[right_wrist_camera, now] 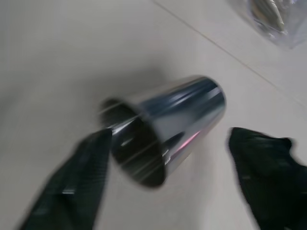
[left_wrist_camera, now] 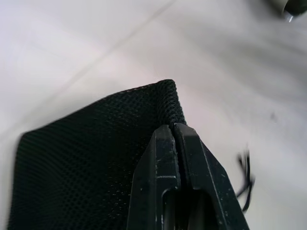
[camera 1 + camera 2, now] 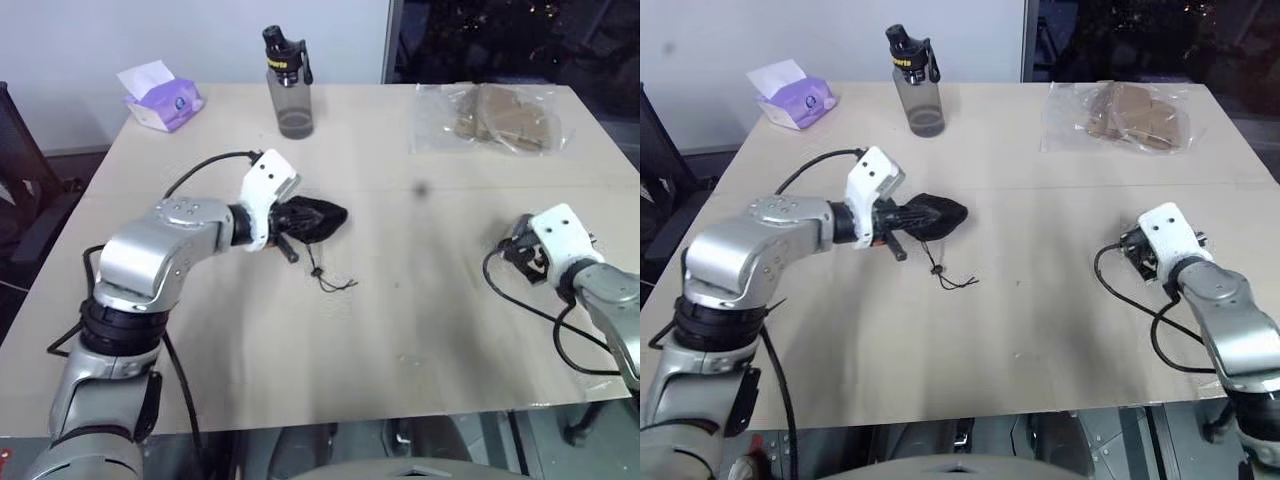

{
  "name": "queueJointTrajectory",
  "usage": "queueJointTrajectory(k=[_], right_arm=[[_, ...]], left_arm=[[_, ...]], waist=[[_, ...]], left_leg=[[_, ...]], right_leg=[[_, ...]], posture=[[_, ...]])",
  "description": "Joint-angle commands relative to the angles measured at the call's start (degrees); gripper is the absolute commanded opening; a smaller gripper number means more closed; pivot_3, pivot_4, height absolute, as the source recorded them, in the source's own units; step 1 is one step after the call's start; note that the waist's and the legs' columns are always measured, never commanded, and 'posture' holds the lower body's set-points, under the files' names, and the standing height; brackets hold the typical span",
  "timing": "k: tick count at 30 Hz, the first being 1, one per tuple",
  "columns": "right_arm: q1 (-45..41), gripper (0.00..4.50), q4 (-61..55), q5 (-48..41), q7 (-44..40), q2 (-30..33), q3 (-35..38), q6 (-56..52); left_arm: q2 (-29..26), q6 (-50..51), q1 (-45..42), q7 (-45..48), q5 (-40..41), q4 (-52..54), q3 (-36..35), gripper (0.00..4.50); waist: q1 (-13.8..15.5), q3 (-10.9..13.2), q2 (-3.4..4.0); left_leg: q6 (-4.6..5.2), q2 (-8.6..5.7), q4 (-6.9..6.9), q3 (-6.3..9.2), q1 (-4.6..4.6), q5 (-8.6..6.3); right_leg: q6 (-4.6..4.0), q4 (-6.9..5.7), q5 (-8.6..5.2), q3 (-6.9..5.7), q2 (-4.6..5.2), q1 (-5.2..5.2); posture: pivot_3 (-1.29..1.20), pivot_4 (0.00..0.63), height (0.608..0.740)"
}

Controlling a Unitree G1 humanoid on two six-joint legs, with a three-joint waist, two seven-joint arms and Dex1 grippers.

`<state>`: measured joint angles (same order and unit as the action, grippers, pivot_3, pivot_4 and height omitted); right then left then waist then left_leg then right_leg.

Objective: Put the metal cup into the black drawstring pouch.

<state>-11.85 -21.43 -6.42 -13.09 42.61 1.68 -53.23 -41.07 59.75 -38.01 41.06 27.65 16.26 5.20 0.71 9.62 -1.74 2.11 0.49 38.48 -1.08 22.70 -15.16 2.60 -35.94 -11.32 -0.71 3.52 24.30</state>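
Observation:
The black drawstring pouch (image 3: 318, 216) hangs from my left gripper (image 3: 290, 230) near the middle of the table, its thin cord (image 3: 328, 278) trailing onto the tabletop. In the left wrist view the gripper (image 2: 171, 130) is shut on the edge of the pouch's mesh fabric (image 2: 86, 158). The metal cup (image 1: 168, 129), shiny and tapered, lies on its side on the table with its mouth toward my right wrist camera. My right gripper (image 1: 168, 136) is open, one finger on each side of the cup, with a gap at the right finger (image 1: 268, 177). The right hand (image 3: 545, 245) is at the table's right side.
At the back of the beige table (image 3: 420, 330) stand a smoky-grey bottle (image 3: 290, 90) with a black cap, a purple tissue pack (image 3: 162, 102) at the back left, and a clear plastic bag (image 3: 495, 120) of tan items at the back right.

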Motion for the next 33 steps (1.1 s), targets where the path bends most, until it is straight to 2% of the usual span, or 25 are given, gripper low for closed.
queueJointTrajectory(k=[1,3,5,6,8,13,17,20,25,33], right_arm=[[-1.3,2.16,2.3,2.9,-0.4,0.9,-0.4,3.0],[-1.3,1.37,3.1,3.0,-1.6,0.5,-0.5,3.9],[-1.1,0.38,3.1,3.2,-1.6,-0.2,0.3,4.5],[-0.9,0.06,2.6,3.1,-1.6,-0.6,1.1,4.6],[-0.6,0.06,0.3,1.4,-2.2,-2.5,3.5,5.2],[-0.1,0.06,-13.7,-11.5,-8.1,-11.2,7.2,4.0],[-0.9,0.06,-19.7,-17.6,-6.9,-19.4,3.7,1.7],[-0.5,0.06,-18.7,-16.2,-5.3,-23.1,-0.5,4.3],[0.7,0.06,-16.2,-14.1,-3.6,-26.8,-4.5,8.0],[0.1,0.06,-3.3,-8.0,-4.4,-28.1,-8.5,18.8]], left_arm=[[0.6,-2.0,-2.4,1.4,-0.4,-2.2,0.3,0.0],[0.9,-3.0,-3.6,2.0,-1.1,-4.1,1.1,0.0],[1.6,-4.0,-4.9,2.5,-1.8,-5.6,2.2,0.0],[2.2,-4.4,-5.6,2.7,-2.0,-6.3,2.7,0.0],[4.0,-3.8,-7.5,2.5,-2.1,-8.4,3.3,0.0],[9.5,0.0,-11.3,0.7,-1.7,-12.3,4.3,0.0],[14.8,-0.9,-12.9,-1.9,-2.7,-14.7,4.4,0.0],[18.5,0.1,-14.1,-3.7,-2.4,-15.4,3.5,0.0],[21.4,1.0,-14.5,-5.2,-2.1,-14.7,3.1,0.0],[20.5,4.3,-13.2,-3.9,-0.7,-11.7,3.7,0.0]], waist=[[0.0,0.0,0.0],[0.0,0.0,0.0],[0.0,0.0,0.01],[-0.1,0.0,0.0],[-0.1,0.0,-0.01],[-0.2,0.0,0.04],[-0.2,0.0,0.05],[-0.2,0.0,0.05],[-0.2,0.0,0.05],[-0.6,0.0,0.06]], left_leg=[[0.0,0.0,-0.01,0.01,0.0,0.0],[0.0,0.0,-0.01,0.0,0.03,0.0],[0.0,0.0,-0.01,-0.01,0.04,0.0],[0.0,0.01,-0.01,0.0,0.04,0.0],[0.0,0.01,0.0,0.01,0.04,0.0],[0.01,0.04,0.0,0.14,0.04,0.0],[0.01,0.07,0.01,0.23,0.04,0.0],[0.01,0.05,0.03,0.21,0.04,0.0],[0.0,0.02,0.09,0.19,0.04,0.0],[0.0,0.02,0.1,0.16,0.0,0.0]], right_leg=[[0.01,0.0,0.0,0.0,0.0,0.0],[0.02,0.0,0.0,-0.03,-0.01,0.02],[0.02,0.0,0.01,-0.05,-0.02,0.03],[0.02,0.0,0.01,-0.04,-0.01,0.03],[0.03,-0.01,0.01,-0.04,-0.03,0.03],[0.04,-0.06,0.02,-0.04,-0.06,0.05],[0.04,-0.09,0.02,-0.07,-0.11,0.05],[0.04,-0.12,0.02,-0.06,-0.09,0.05],[0.04,-0.19,0.03,-0.04,-0.06,0.06],[0.03,-0.31,0.02,0.0,-0.07,0.1]], posture=[[0.0,0.15,0.74],[0.0,0.15,0.74],[0.0,0.15,0.74],[0.0,0.15,0.74],[0.0,0.15,0.74],[0.0,0.15,0.74],[0.0,0.15,0.74],[0.0,0.15,0.74],[0.0,0.15,0.74],[0.0,0.15,0.74]])
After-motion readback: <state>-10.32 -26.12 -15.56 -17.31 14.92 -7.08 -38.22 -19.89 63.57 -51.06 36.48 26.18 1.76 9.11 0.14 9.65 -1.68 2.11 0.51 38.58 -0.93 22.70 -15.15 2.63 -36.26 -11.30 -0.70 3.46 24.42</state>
